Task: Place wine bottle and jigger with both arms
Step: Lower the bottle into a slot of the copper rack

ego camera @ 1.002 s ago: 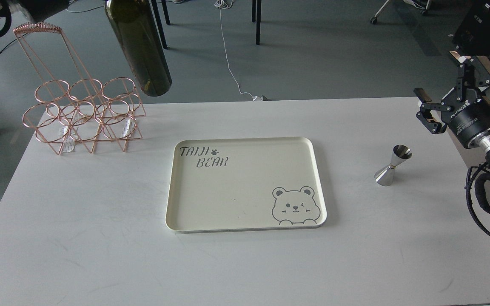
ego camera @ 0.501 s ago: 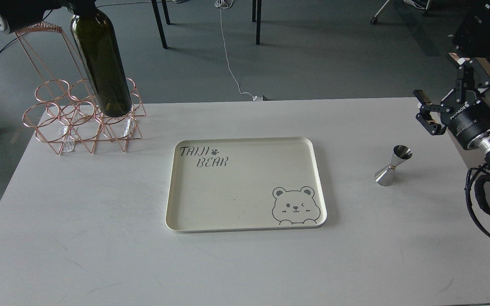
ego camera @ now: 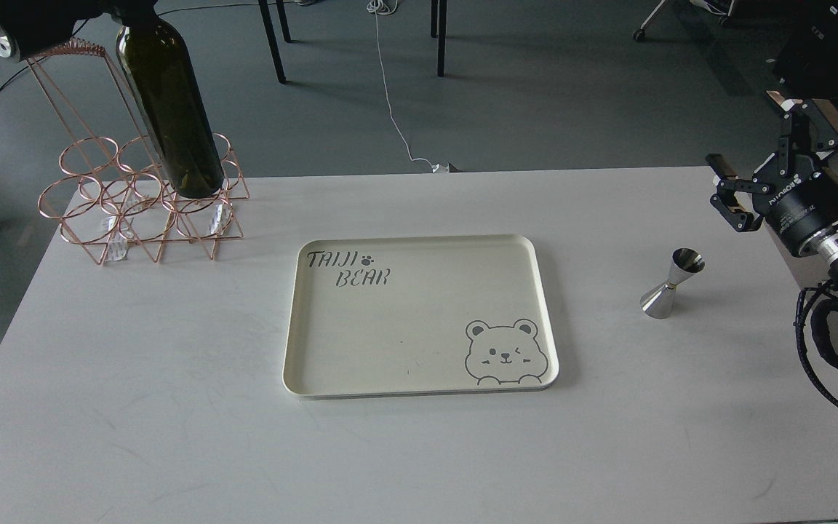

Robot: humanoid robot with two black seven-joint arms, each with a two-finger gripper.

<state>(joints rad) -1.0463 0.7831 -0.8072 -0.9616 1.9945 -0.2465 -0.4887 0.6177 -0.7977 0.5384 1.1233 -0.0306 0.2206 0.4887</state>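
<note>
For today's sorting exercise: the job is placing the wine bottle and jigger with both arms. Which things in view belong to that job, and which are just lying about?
Belong to the job:
wine bottle
jigger
right gripper
copper wire bottle rack, which the bottle is held over

Just lying about:
cream bear tray
white cable on the floor

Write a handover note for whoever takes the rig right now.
Left end effector: partly in view at the top-left edge, holding the bottle's neck.
Right end effector: open, empty, above the table's right edge behind the jigger.
Bottle: tilted, base over the copper rack; not yet seated.
Jigger: upright on the table, right of the tray, untouched.
Left: finish the bottle, pick and place the jigger.
</note>
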